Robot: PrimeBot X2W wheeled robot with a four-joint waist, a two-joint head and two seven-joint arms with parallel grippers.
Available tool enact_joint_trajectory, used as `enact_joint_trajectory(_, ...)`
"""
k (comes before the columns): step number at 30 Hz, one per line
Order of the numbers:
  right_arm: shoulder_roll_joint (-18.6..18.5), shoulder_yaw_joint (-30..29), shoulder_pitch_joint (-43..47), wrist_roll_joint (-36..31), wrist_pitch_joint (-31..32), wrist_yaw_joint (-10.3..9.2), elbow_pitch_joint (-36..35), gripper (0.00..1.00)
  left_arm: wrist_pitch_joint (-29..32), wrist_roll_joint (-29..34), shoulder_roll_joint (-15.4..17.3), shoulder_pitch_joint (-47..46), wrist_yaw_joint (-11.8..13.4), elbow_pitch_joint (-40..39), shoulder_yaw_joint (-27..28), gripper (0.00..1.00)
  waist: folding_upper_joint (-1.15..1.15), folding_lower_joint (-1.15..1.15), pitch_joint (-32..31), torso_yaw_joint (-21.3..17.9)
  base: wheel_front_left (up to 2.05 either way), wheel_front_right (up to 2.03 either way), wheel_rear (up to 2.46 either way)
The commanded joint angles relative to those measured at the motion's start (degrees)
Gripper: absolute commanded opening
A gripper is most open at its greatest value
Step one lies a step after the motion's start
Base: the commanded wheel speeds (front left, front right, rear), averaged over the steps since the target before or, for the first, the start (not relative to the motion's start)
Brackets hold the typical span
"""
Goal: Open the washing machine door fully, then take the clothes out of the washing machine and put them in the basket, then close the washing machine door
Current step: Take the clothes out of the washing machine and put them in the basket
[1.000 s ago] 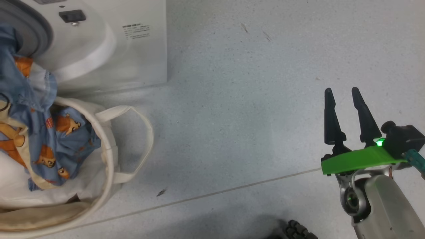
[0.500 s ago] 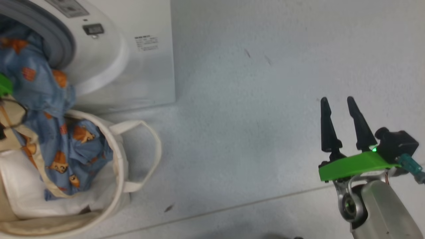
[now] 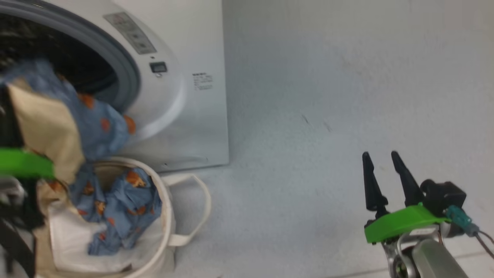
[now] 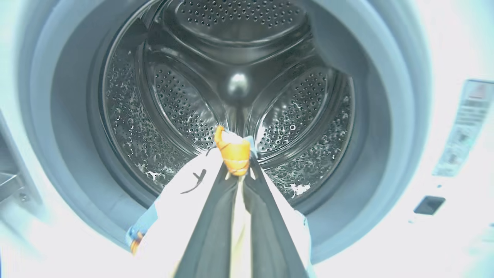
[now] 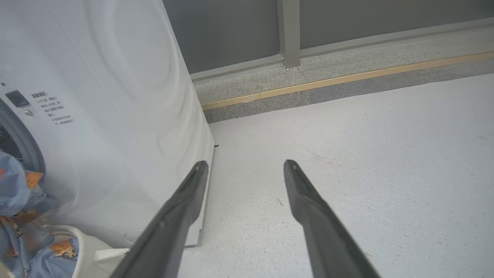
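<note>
The white washing machine (image 3: 185, 116) stands at the upper left with its grey-rimmed opening (image 3: 129, 77) uncovered; the washing machine door is out of view. My left gripper (image 4: 236, 170) is shut on the clothes (image 4: 233, 148), just in front of the bare steel drum (image 4: 239, 58). Light-blue and cream clothes (image 3: 92, 123) hang from my left gripper down toward the basket (image 3: 166, 216), where more blue printed fabric (image 3: 123, 204) lies. My right gripper (image 3: 379, 154) is open over the floor to the right, with nothing between its fingers (image 5: 181, 200).
The basket's looped handle (image 3: 202, 210) sticks out to the right, close under the washer's front corner. Behind the washer runs a low stone kerb with a brass strip (image 5: 328, 81) and a grey post (image 5: 288, 34). Pale floor (image 3: 308, 135) spreads between washer and right gripper.
The head camera has swung up and left, so the opening now shows. My left gripper has closed on the clothes and its green mount has come into view at the left edge. The right gripper stays open.
</note>
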Motion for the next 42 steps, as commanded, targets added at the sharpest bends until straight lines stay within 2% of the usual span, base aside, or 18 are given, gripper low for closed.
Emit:
enact_joint_trajectory(1,-0.3,1.1,0.3,0.4,-0.7,0.23,-1.4,1.0,-0.7,0.6,2.6,-1.1,0.3,-2.6,2.6,0.0,0.0,0.0,-2.4,1.7,0.0,0.0,0.0)
enact_joint_trajectory(9,-0.1,1.0,1.5,0.4,-0.7,0.23,-1.2,1.0,-0.7,4.5,-3.4,10.8,0.5,-16.5,7.4,0.0,0.0,0.0,-4.2,3.7,0.0,0.0,0.0)
enact_joint_trajectory(14,-0.3,1.0,1.7,0.4,-0.7,0.23,-1.5,1.0,-0.7,4.4,-6.7,15.1,-0.1,-16.4,9.1,0.0,0.0,0.0,-4.0,4.6,0.0,0.0,0.0)
enact_joint_trajectory(21,-1.1,1.1,0.6,0.3,-0.7,0.23,-2.1,1.0,-0.7,5.6,-8.6,15.1,-1.3,-7.0,9.6,0.0,0.0,0.0,-2.8,4.0,0.0,0.0,0.0)
enact_joint_trajectory(33,-2.8,0.2,-2.2,-0.1,-0.7,0.23,-4.3,1.0,-0.7,3.8,-9.5,5.8,-2.5,18.6,6.0,0.0,0.0,0.0,4.9,1.0,0.0,0.0,0.0)
enact_joint_trajectory(39,-3.4,-0.7,-3.4,-0.2,-0.7,0.23,-5.9,1.0,-0.7,1.5,-8.3,-0.2,-2.5,31.4,2.2,0.0,0.0,0.0,10.1,-1.0,0.0,0.0,0.0)
enact_joint_trajectory(42,-3.6,-1.0,-3.6,-0.3,-0.7,0.23,-6.2,1.0,-0.6,0.9,-7.8,-2.3,-2.5,34.7,1.6,0.0,0.0,0.0,11.5,-1.5,0.0,0.0,0.0)
